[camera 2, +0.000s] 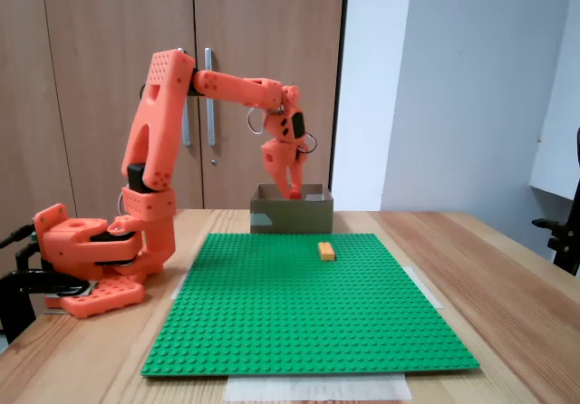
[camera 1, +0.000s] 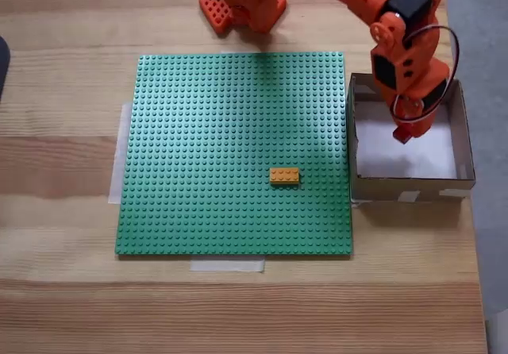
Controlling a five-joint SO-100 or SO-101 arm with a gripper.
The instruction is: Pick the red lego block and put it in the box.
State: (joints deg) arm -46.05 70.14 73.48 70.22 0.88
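Note:
My gripper [camera 1: 403,134] hangs over the open brown cardboard box [camera 1: 409,186] at the right of the table, fingertips pointing down into it. A small pinkish-red piece, the red lego block [camera 1: 404,132], sits pinched at the fingertips, above the box's white floor. In a fixed view from the side, the gripper [camera 2: 294,191] reaches just below the rim of the box [camera 2: 290,216], and the red lego block [camera 2: 295,188] shows as a darker red tip. The jaws are shut on it.
A large green studded baseplate [camera 1: 230,155] is taped to the wooden table left of the box. An orange-yellow 2x4 brick [camera 1: 284,176] lies on it near the box side. The arm's orange base [camera 1: 242,1] stands behind the plate.

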